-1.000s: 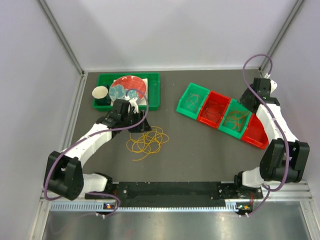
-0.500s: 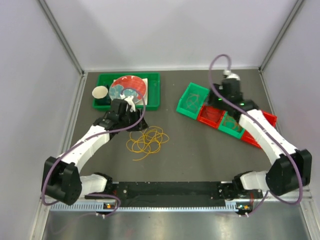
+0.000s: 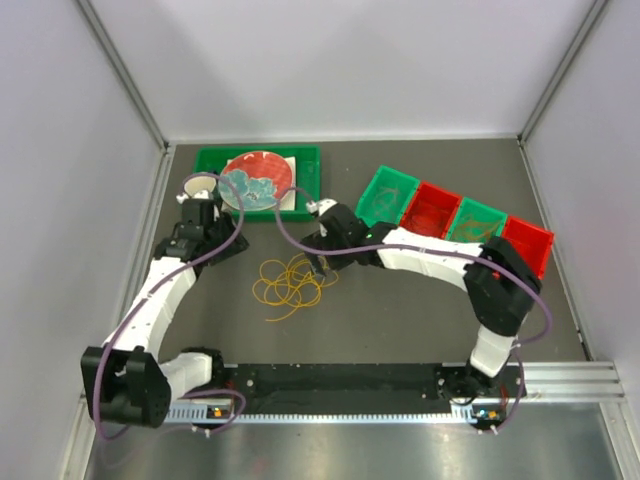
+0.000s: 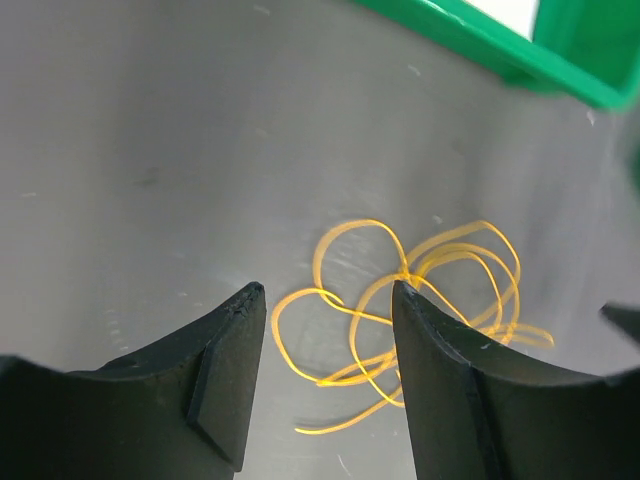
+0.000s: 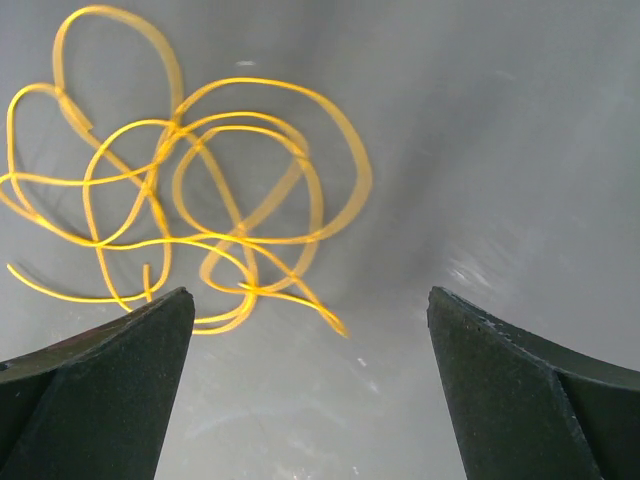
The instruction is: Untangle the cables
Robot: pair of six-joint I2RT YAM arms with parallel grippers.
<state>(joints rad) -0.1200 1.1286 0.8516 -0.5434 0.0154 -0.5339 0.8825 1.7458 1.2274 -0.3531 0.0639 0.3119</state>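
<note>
The cables (image 3: 291,283) lie as a loose tangle of thin yellow and orange loops on the dark table, left of centre. No red or maroon loops show in the tangle. My left gripper (image 3: 213,244) is open and empty, to the left of the tangle. In the left wrist view the cables (image 4: 420,300) lie beyond the open left gripper (image 4: 325,292). My right gripper (image 3: 322,263) is open and empty at the tangle's right edge. In the right wrist view the cables (image 5: 190,200) lie ahead and to the left of the right gripper (image 5: 310,300), not between the fingers.
A green tray (image 3: 305,160) at the back left holds a red plate (image 3: 258,172), with a paper cup (image 3: 199,186) at its left end. A row of green and red bins (image 3: 428,208) runs along the back right; thin wires lie in the green ones (image 3: 473,224).
My right arm has swung from the back right, over the bins, down to the tangle's right edge. My left gripper has drawn back to the left, away from the cables. The cables have not moved.
</note>
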